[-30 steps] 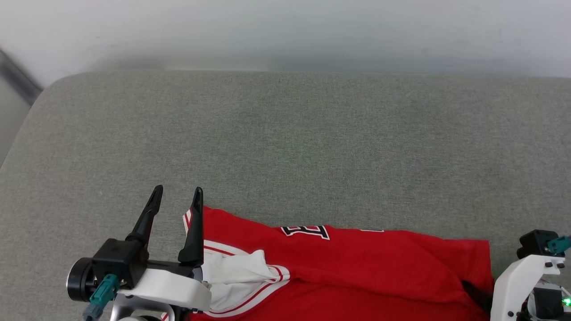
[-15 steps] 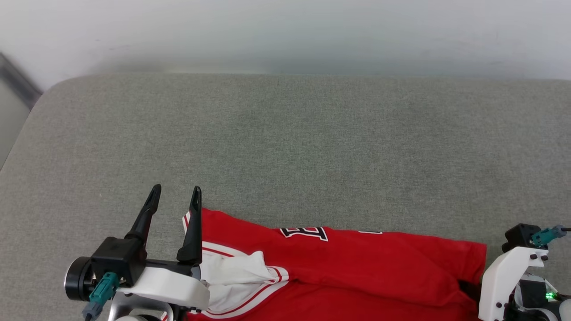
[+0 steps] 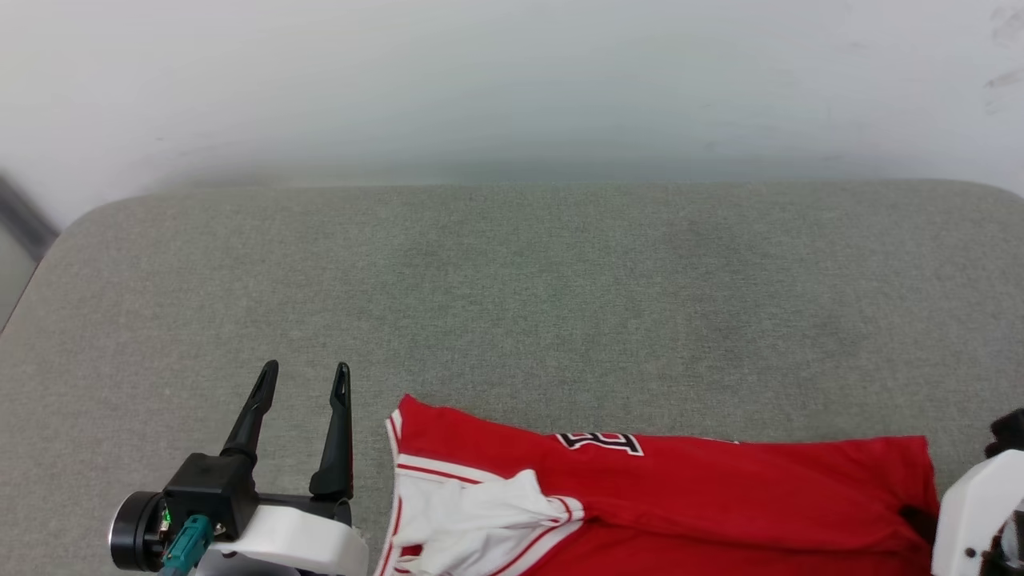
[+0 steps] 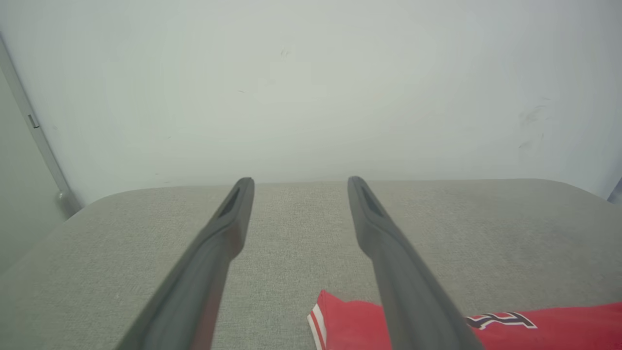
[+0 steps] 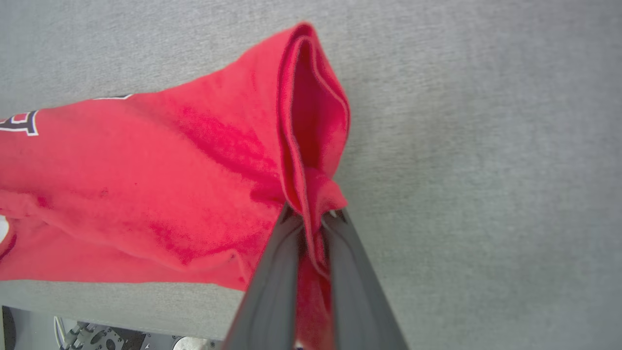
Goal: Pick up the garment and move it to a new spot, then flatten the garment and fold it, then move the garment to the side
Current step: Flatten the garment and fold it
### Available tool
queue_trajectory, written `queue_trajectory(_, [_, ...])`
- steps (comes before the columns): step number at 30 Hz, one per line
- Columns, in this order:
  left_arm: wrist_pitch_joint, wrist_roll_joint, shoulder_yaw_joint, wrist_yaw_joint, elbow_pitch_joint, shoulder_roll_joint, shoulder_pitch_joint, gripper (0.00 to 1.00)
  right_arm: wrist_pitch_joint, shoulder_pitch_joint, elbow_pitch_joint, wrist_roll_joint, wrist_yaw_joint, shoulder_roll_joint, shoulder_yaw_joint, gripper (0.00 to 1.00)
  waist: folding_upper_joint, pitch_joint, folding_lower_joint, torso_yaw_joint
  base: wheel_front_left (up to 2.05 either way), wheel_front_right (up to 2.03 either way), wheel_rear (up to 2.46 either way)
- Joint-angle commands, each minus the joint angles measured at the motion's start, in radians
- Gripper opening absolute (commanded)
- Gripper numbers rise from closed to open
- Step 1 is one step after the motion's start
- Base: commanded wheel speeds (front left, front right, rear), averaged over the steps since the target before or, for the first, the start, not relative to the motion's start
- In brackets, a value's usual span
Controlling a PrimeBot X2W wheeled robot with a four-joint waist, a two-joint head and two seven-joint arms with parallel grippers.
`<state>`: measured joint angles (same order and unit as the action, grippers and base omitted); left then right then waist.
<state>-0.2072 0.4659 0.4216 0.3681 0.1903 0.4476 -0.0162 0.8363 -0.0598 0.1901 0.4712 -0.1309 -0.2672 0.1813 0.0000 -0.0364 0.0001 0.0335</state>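
Two grippers noted. Right gripper (image 5: 313, 214) is clamped on a red edge fold of the garment (image 3: 720, 496), which lies along the grey cushion's (image 3: 520, 304) near edge, long axis left-right, white sleeve leftward. Left gripper (image 3: 307, 368) has fingers apart, empty, over the cushion's near-left part.

head looks down; all three views share the garment (image 3: 720, 496).

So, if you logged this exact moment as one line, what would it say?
step: grasping | right tool: shut on garment edge | left tool: open, empty, apart from garment | garment: lying rumpled on grey cushion
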Motion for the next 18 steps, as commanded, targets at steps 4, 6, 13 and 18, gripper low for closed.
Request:
queue_trajectory(4, [-0.009, 0.007, 0.004, -0.003, -0.01, -0.004, 0.016, 1.0, 0.036, 0.013, -0.02, -0.036, 0.0, 0.002, 0.112, 0.0, 0.0, 0.015, -0.0001, -0.021, 0.0, 0.0, 0.0])
queue_trajectory(6, [-0.009, 0.011, 0.005, -0.003, -0.014, -0.007, 0.021, 1.0, 0.057, 0.01, -0.028, -0.04, 0.0, 0.012, 0.15, 0.0, 0.0, 0.021, -0.0001, -0.029, 0.0, 0.0, 0.0])
queue_trajectory(13, [-0.006, 0.02, 0.01, -0.005, -0.022, -0.008, 0.03, 1.0, 0.217, -0.048, -0.053, 0.126, 0.0, 0.157, 0.255, 0.0, 0.0, 0.034, -0.0001, -0.048, 0.0, 0.0, 0.0])
queue_trajectory(18, [0.0, 0.016, 0.013, -0.003, -0.023, -0.003, 0.023, 1.0, 0.344, -0.072, -0.08, 0.287, 0.0, 0.207, 0.283, 0.0, 0.0, 0.034, -0.0001, -0.047, 0.0, 0.0, 0.0])
